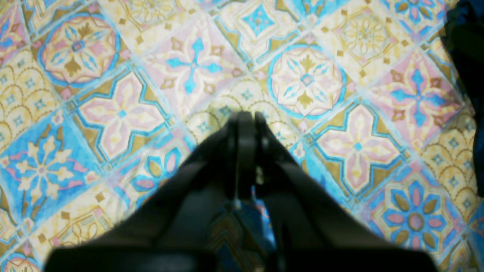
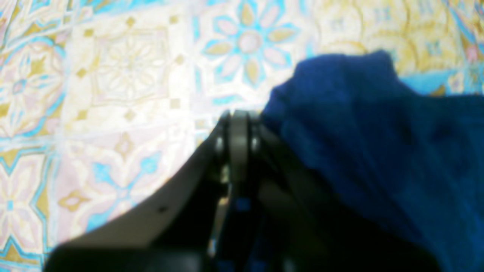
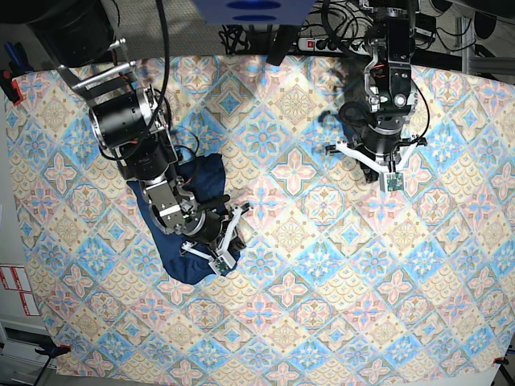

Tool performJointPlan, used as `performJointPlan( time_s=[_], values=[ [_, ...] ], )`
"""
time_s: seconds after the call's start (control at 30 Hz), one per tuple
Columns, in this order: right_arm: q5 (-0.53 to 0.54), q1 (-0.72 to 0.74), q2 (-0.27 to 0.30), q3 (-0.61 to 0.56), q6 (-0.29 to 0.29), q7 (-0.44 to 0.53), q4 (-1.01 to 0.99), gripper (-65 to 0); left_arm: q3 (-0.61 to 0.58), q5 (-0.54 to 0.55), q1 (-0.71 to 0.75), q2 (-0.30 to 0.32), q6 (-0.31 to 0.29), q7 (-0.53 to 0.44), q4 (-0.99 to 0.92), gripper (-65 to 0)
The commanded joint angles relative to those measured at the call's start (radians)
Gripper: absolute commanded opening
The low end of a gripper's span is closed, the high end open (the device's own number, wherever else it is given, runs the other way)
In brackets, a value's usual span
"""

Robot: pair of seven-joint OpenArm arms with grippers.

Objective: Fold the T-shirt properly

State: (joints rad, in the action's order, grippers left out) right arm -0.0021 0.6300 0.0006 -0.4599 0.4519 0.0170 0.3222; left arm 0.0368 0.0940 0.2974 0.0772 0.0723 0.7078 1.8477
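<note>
Near left, the patterned cloth (image 3: 113, 338) covers the surface, bare of garment up to the shirt's near edge. The T-shirt (image 3: 173, 265) lies left of centre, dark blue, laid out flat in a longish, roughly rectangular panel; looks partly or mostly folded, though the arm hides too much to count layers. Right end effector (image 2: 242, 117) over its near right corner, tips together, fabric just beside and under them; no pinch visible, contact uncertain. Handling, by judgement: light, soft knit, limp, not fragile, unlikely to slip from a firm pinch but quick to rumple or drag if pushed. Layers probably shift on one another. Best hold: the near edge, at both corners, taking all layers of the flap and lifting low; a single-layer pinch could peel the fold open. For tidying, flat light strokes outward from the middle should suit it. Farther back, the shirt's far part runs beneath the right arm, edge a bit uneven. Far right, well apart from the garment, left end effector (image 1: 245, 117) over patterned cloth, fingers together, nothing between them. It would need to come across for a two-corner hold.
</note>
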Motion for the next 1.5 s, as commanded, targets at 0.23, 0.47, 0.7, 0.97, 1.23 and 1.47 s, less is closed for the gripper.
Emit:
performJointPlan(
  time_s=[0.23, 0.47, 0.7, 0.97, 1.23, 1.47],
  values=[
    [0.017, -0.175, 0.115, 0.011, 0.005, -0.292, 0.588, -65.0, 0.001, -0.001, 0.012, 0.002, 0.001, -0.024, 0.022, -65.0],
    [0.018, -0.456, 0.215, 0.16, 0.005, -0.512, 1.053, -65.0, 0.002, -0.001, 0.061, 0.003, 0.001, -0.026, 0.04, -65.0],
    [0.017, -0.726, 0.215, 0.439, 0.005, -0.621, 1.328, -65.0, 0.015, -0.001, 0.179, 0.005, 0.001, -0.026, 0.16, -65.0],
    [0.017, -1.028, 0.215, 0.649, 0.005, -0.633, 1.543, -65.0, 0.05, 0.0, 0.343, 0.006, 0.001, -0.026, 0.209, -65.0],
    [0.018, -1.307, 0.213, 0.755, 0.005, -0.625, 1.549, -65.0, 0.054, 0.0, 0.527, 0.005, 0.001, -0.027, 0.231, -65.0],
    [0.207, -1.51, 0.212, 0.832, 0.005, -0.624, 1.541, -65.0, 0.05, 0.0, 0.684, 0.005, 0.001, -0.027, 0.241, -65.0]
  ],
)
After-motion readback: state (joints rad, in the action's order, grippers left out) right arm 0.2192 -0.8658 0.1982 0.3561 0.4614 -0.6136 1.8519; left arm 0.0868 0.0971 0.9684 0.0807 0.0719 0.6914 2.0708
